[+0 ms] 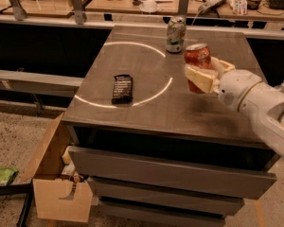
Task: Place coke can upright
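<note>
Gripper pinches the coke can around its lower half: one cream finger lies across the front of the can and the other wraps round its 3 o'clock side. The white arm reaches in from the 4 o'clock corner of the view. The coke can stands upright in the grip, silver top up, over the 3 o'clock part of the table; whether its base touches the surface cannot be told.

At 11 o'clock from the coke can, near but apart from it, a green-and-white can stands upright on the table, beside the 1 o'clock edge of a white ring marked there. A dark snack bar lies flat at the ring's 7 o'clock side, well apart from both cans. Below the tabletop are grey drawers. On the floor at 7 o'clock sits an open cardboard box, with a green packet just to its 9 o'clock side.
</note>
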